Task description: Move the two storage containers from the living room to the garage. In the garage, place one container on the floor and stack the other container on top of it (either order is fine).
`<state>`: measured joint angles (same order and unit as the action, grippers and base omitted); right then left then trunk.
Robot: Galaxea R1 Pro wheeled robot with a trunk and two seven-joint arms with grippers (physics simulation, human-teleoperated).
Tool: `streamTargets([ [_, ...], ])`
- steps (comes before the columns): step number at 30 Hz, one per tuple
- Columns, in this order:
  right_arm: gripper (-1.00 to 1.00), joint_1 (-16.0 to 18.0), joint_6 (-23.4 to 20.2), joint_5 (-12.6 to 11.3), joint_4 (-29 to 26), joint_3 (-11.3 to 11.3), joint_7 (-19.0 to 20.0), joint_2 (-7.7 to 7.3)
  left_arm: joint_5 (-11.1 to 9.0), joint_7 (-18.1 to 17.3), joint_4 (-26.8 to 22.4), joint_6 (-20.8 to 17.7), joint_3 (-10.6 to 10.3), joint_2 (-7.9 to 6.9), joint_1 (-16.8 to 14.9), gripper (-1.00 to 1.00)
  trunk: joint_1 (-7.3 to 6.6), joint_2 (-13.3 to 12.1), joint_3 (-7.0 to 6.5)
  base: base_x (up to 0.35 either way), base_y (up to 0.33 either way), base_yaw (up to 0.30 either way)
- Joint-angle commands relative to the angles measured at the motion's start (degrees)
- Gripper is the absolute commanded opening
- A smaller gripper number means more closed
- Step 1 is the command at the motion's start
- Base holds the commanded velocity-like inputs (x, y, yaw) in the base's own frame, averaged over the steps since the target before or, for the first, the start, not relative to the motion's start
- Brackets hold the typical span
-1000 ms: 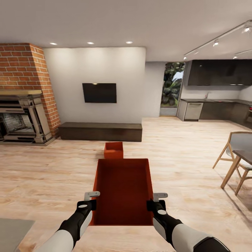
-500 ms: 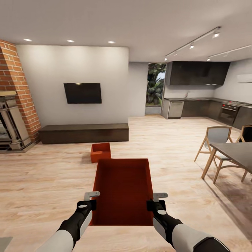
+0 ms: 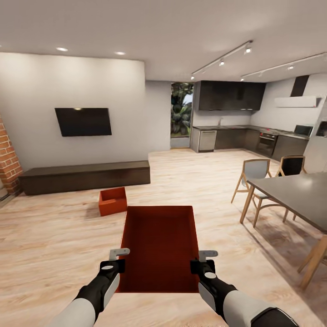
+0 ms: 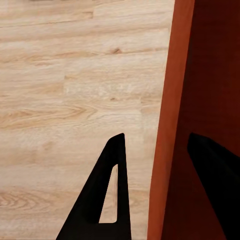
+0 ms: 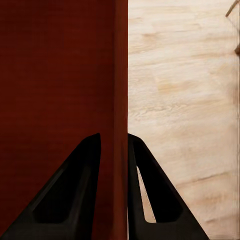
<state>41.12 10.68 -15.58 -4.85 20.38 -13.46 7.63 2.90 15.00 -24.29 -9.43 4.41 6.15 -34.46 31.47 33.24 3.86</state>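
Container (image 3: 159,247) walls sit clamped in both end effectors (image 4: 155,190) (image 5: 114,187); head view adds second container (image 3: 112,200).

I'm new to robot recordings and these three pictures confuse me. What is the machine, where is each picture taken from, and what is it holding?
It is a wheeled, two-armed robot in a computer-simulated home. The big picture comes from a camera on its head, looking down over both arms. The two smaller ones come from cameras near each gripper, looking along its two dark fingers.

The left gripper and the right gripper carry an orange-red open bin, the held container, each pinching one long side wall. In the right wrist view the fingers sit on either side of that wall. A second container sits on the wood floor near the dark bench. A dining table with chairs stands to the right.
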Motion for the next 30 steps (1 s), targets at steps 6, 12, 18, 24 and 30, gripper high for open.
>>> streamTargets([
  [6, -1.00, 0.10, 0.39, -0.49, 0.04, -1.31, -0.17, 0.00, 0.61, 0.11, -0.15, -0.41, 0.51, 0.01, 0.00, -1.00, 0.02, 0.10, 0.11, 0.000, 0.000, -0.282],
  [12, -1.00, 0.10, 0.39, -0.49, 0.05, -1.31, -0.17, -0.07, 0.61, 0.15, -0.15, -0.41, 0.51, 0.05, 0.00, -1.00, 0.02, 0.10, 0.11, 0.000, 0.000, -0.282],
  [18, -1.00, 0.10, 0.39, -0.49, 0.02, -1.31, -0.17, -0.06, 0.62, 0.12, -0.15, -0.41, 0.51, 0.08, 0.00, -1.00, 0.02, 0.10, 0.11, 0.000, 0.000, -0.282],
  [24, -1.00, 0.10, 0.39, -0.50, 0.03, -1.31, -0.17, -0.07, 0.61, 0.11, -0.15, -0.41, 0.51, 0.09, 0.00, -1.00, 0.02, 0.10, 0.11, 0.000, 0.000, -0.282],
  [30, -1.00, 0.09, 0.39, -0.51, 0.04, -1.31, -0.17, -0.07, 0.61, 0.11, -0.15, -0.41, 0.51, 0.09, 0.00, -1.00, 0.02, 0.10, 0.11, 0.000, 0.000, -0.282],
])
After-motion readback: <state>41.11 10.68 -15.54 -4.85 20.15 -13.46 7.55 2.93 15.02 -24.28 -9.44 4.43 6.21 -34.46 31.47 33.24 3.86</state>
